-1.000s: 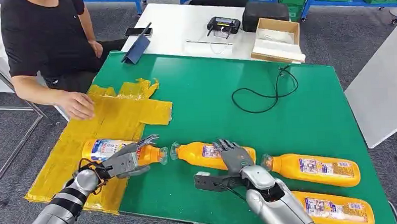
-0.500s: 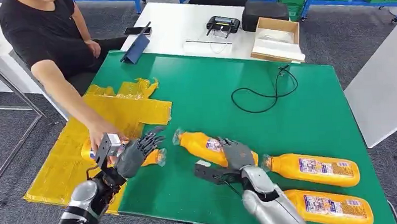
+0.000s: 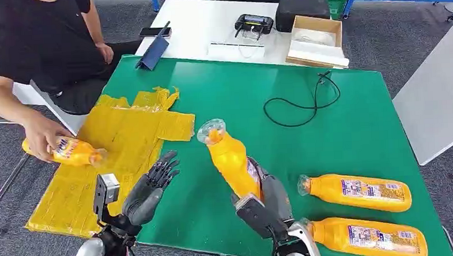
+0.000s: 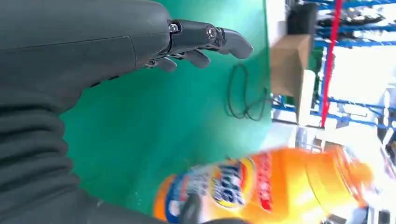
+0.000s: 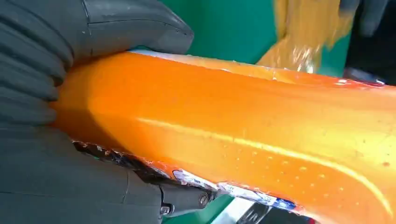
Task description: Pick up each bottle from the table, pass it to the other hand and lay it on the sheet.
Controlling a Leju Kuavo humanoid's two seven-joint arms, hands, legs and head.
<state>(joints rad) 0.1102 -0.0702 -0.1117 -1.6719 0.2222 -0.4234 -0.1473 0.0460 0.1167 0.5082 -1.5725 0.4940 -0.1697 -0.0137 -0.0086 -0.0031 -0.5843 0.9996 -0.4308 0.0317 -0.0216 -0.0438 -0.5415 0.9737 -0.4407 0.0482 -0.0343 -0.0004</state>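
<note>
The right hand [image 3: 267,198] grips an orange bottle [image 3: 230,156] by its lower body at the lower centre of the head view, the bottle lifted off the green counter [image 3: 305,142] and tilted, its clear cap pointing up and to the left. The left hand [image 3: 149,186], at lower left, is empty with its fingers spread, raised beside the bottle but apart from it. By my reading the pick-up is done and the hand-over is at hand: the next move calls for bringing the bottle across until the left hand's fingers can close around its free upper part, and only then letting go with the right.

Two more bottles [image 3: 354,193] lie on their sides at lower right. The yellow sheet [image 3: 126,132] covers the counter's left side. At the left edge a person's hand [image 3: 40,139] holds another bottle [image 3: 69,151] near the sheet's border. A black cable [image 3: 304,101] loops at upper centre; beyond stands a white table with a cardboard box [image 3: 315,43].
</note>
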